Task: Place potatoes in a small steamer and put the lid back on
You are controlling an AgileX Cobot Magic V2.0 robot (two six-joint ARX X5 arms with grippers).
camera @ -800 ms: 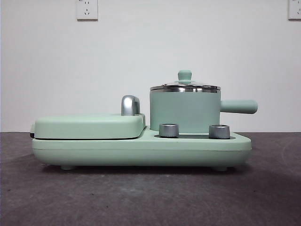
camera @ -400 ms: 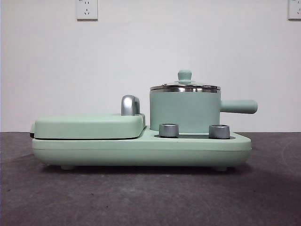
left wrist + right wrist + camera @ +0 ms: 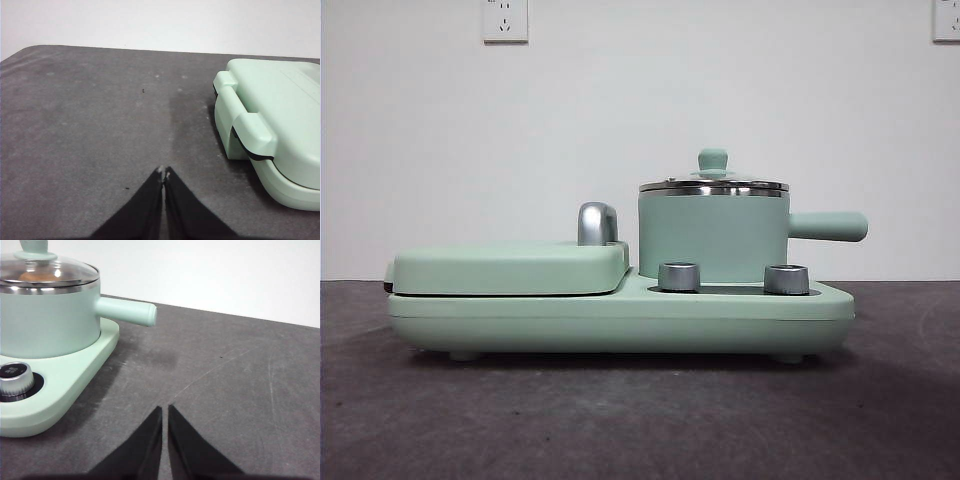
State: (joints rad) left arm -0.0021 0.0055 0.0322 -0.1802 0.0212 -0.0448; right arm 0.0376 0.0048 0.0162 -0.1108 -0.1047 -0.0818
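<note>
In the front view you see the small steamer (image 3: 713, 238) standing on the right half of a mint green appliance base (image 3: 620, 315), its straight handle (image 3: 828, 226) pointing to the right. The lid (image 3: 713, 180) sits closed on its steel rim, knob up. Two silver dials (image 3: 679, 277) stand on the base in front of the pot, and the flat griddle cover (image 3: 510, 267) lies shut on the left half, with a chrome latch (image 3: 597, 223) behind it. On the wall you can make out two white sockets (image 3: 505, 19); no brand or lettering is readable anywhere, and neither arm shows here.

In the left wrist view, your left gripper (image 3: 163, 172) hangs over bare dark surface (image 3: 90, 130), jaws pressed together and holding nothing, with the griddle's hinged end (image 3: 265, 130) off to one side.

In the right wrist view, your right gripper (image 3: 164, 409) hangs over the surface near the base's corner, jaws nearly touching and empty. Through the glass lid (image 3: 45, 275) you see an orange-brown patch, the potato (image 3: 35, 276), inside the steamer (image 3: 50, 322). The nearer dial (image 3: 14, 379) has a dark top with a small mark too blurred to read.
</note>
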